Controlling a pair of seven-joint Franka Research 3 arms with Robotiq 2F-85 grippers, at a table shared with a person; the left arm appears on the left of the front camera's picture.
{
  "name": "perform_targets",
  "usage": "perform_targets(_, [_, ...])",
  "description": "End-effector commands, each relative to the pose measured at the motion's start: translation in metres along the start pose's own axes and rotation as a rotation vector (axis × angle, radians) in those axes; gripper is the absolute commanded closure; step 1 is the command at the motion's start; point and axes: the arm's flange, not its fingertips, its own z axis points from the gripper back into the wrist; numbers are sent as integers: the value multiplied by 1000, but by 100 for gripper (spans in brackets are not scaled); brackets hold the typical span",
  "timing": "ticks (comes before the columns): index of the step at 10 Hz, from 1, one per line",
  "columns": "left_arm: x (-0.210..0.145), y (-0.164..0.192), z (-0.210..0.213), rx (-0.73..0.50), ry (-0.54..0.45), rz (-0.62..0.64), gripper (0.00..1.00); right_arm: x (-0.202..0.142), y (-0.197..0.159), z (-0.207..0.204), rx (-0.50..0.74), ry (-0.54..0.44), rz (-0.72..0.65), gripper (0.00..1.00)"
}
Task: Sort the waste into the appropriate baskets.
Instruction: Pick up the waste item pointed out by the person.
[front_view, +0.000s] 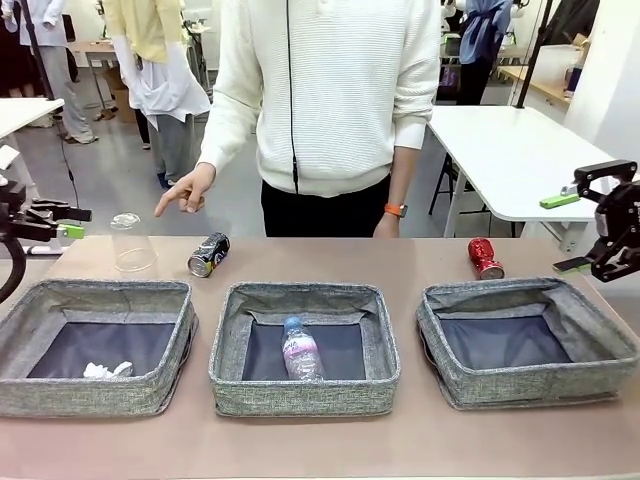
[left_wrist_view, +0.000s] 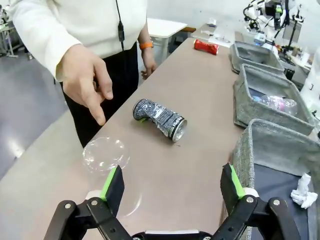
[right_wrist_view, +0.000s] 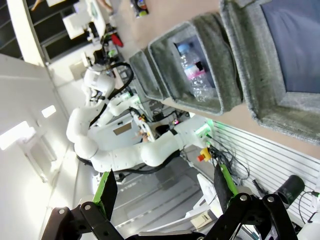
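Two of the five waste items are sorted, judging by how they lie: the paper ball (front_view: 107, 370) sits in the near part of the left basket (front_view: 90, 395), and the plastic bottle (front_view: 301, 350) lies in the middle basket (front_view: 300, 397). The right basket (front_view: 530, 388) holds nothing. Three items are outstanding, all on the table (front_view: 400, 450) beyond the baskets' far rims. The clear cup (front_view: 132, 243) stands far left, apparently mouth down. The black-silver can (front_view: 208, 254) lies dented on its side, just right of the cup. The red can (front_view: 485, 257) lies on its side, just far of the right basket. Your left gripper (front_view: 78, 222) has its jaws spread wide with nothing between them, and hangs at the table's left edge, near the cup. Your right gripper (front_view: 566, 232) is likewise spread and empty, at the right edge beside the right basket. The person's hand (front_view: 185, 192) points a finger down toward the cup. By these counts you are under halfway, and the cup looks the nearest pick for your left arm.
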Motion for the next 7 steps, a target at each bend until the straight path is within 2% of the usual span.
perform_targets(1, [-6, 11, -1, -36, 31, -73, 0, -1, 4, 2, -4, 10, -12, 0])
perform_targets(4, [-31, 37, -11, -3, 72, -46, 0, -1, 4, 2, -4, 10, -12, 0])
perform_targets(7, [-40, 64, -30, 24, 100, -9, 0, -1, 4, 2, -4, 10, -12, 0])
